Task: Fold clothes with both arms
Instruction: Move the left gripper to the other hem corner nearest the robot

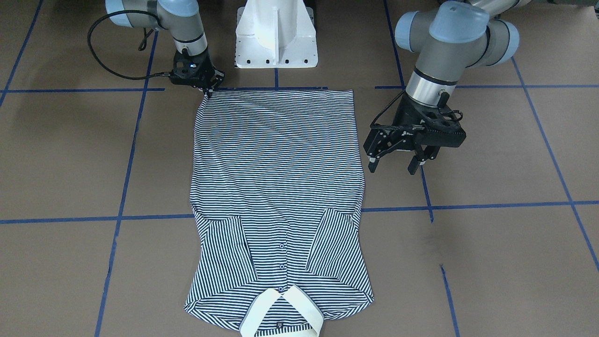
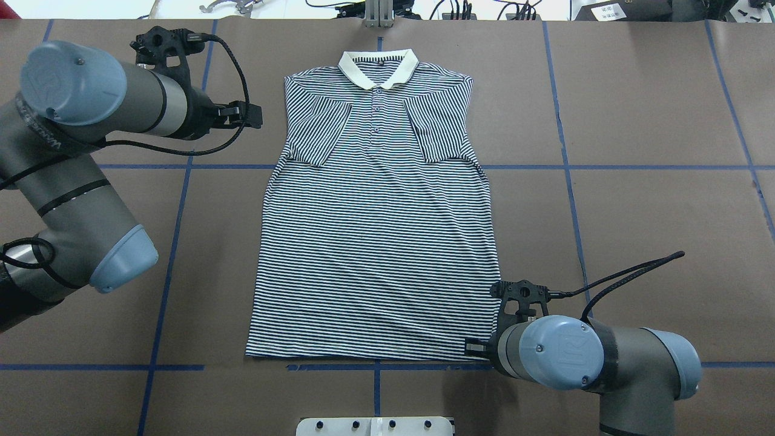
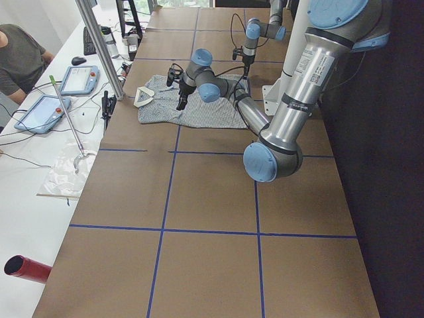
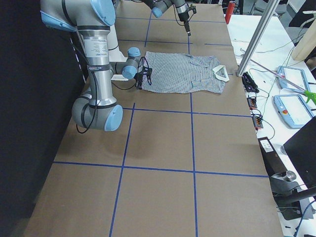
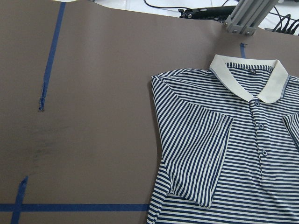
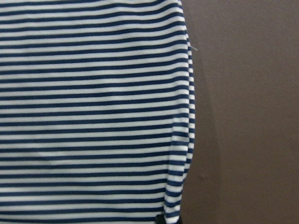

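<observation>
While the shirt (image 1: 278,178) is lying flat on the surface (image 1: 491,243), collar away,
the right hand (image 1: 209,90) is pinching its near hem corner (image 1: 213,98); the left hand (image 1: 393,167) is hovering wide by a sleeve (image 2: 315,130).

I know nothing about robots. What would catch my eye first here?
A striped polo shirt lies flat in the middle of the brown table, its sleeves folded in. The right tool appears to pinch a hem corner, while the left tool hangs open beside the shirt.
</observation>
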### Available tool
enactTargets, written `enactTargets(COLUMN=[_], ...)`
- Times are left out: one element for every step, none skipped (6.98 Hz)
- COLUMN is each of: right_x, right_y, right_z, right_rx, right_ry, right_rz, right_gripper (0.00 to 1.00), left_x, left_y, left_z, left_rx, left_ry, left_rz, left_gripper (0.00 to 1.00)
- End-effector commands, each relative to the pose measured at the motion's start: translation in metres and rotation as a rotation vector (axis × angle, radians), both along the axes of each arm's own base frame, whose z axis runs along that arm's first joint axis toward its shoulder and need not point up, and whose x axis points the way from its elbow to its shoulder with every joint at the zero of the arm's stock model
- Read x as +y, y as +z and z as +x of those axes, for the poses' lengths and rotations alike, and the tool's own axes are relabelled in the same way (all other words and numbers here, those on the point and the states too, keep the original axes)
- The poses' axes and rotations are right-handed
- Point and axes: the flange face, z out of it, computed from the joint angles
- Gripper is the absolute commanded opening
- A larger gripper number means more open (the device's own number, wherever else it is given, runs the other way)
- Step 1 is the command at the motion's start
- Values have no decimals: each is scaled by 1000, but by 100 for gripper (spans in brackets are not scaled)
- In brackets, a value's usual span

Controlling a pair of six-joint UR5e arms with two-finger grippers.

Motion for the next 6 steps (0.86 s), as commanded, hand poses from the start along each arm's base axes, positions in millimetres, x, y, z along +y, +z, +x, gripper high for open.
enactTargets(right_x=[-2, -3, -8, -16, -19, -18], right_y=[-13, -20, -22, -24, -28, -38], right_z=[8, 7, 9, 13, 16, 22], right_rx=[-25, -40, -44, -51, -63, -87], right_ry=[22, 23, 36, 51, 57, 57], right_rz=[24, 28, 32, 33, 35, 40], right_gripper=[0, 0, 0, 0, 0, 0], left_x=[0, 4, 28, 78, 135, 182], left_y=[-2, 2, 18, 18, 29, 41], left_z=[1, 2, -3, 7, 36, 82], left_rx=[3, 42, 117, 168, 170, 113], left_ry=[-1, 6, 39, 38, 6, -50], left_rz=[-1, -83, -245, -341, -430, -488], left_gripper=[100, 100, 100, 100, 100, 100])
